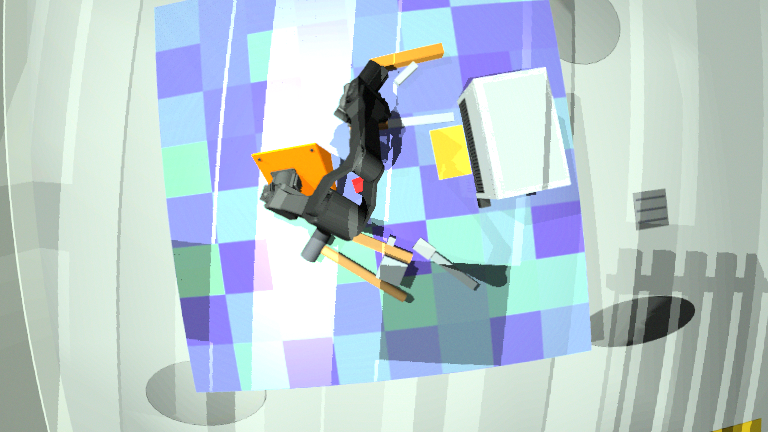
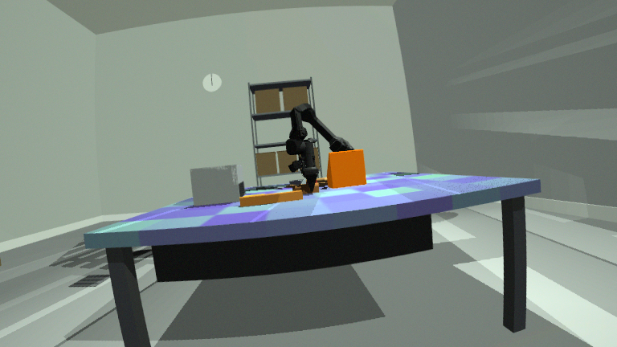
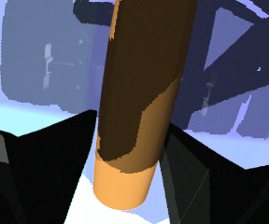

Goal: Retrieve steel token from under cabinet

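Rod handle [image 1: 384, 124] [image 3: 134, 103]: tan, wood-coloured, cylindrical, blunt-ended; long axis from wrist frame's lower centre to upper centre, leaning right. Pale, flat, straight bar [image 1: 421, 120]: upper centre of top frame, pointing right. Gripper [image 2: 311, 191] [image 3: 129, 123]: black, tapered fingers partway apart, flanking handle; grip cannot be told. Cabinet [image 1: 521, 133] [image 2: 214, 185]: white, boxy, slotted, right of top frame. Marked area [image 1: 451, 154]: yellow, flat, right of centre. Token: not discernible.

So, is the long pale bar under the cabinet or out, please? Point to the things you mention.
Out: from above, the pale bar [image 1: 424, 120] stops short of the cabinet [image 1: 523, 133] [image 2: 214, 185].
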### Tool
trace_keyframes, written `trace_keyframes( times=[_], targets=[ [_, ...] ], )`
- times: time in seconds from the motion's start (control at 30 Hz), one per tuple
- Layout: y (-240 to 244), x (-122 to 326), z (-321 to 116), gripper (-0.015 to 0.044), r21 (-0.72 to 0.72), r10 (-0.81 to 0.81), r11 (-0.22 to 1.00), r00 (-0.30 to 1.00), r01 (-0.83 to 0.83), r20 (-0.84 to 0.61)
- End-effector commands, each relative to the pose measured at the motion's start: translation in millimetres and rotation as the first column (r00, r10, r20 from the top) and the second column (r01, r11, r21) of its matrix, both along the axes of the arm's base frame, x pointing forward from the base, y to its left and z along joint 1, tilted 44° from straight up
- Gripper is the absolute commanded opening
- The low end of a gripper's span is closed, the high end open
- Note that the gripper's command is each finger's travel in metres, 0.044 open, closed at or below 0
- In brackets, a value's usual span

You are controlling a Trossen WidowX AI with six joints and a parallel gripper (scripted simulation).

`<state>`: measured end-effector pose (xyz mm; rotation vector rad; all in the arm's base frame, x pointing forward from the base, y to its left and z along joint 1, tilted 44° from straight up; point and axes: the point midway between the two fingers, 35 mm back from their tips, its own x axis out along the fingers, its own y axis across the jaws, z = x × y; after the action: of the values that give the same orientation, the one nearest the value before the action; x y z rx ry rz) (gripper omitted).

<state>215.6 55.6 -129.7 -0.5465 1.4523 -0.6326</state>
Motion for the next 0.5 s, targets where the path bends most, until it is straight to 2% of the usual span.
trace_keyframes(
  times=[0.0,0.17,0.3,0.47],
  targets=[
    [0.3,0.0,0.2,0.0138,0.000,0.000,1.000,1.000,0.000,0.001],
    [0.3,0.0,0.2,0.0105,0.000,0.000,1.000,1.000,0.000,0.001],
    [0.3,0.0,0.2,0.0000,0.000,0.000,1.000,1.000,0.000,0.001],
    [0.2,2.4,0.4,0.0000,0.000,-0.004,1.000,1.000,0.004,0.005]
  ],
)
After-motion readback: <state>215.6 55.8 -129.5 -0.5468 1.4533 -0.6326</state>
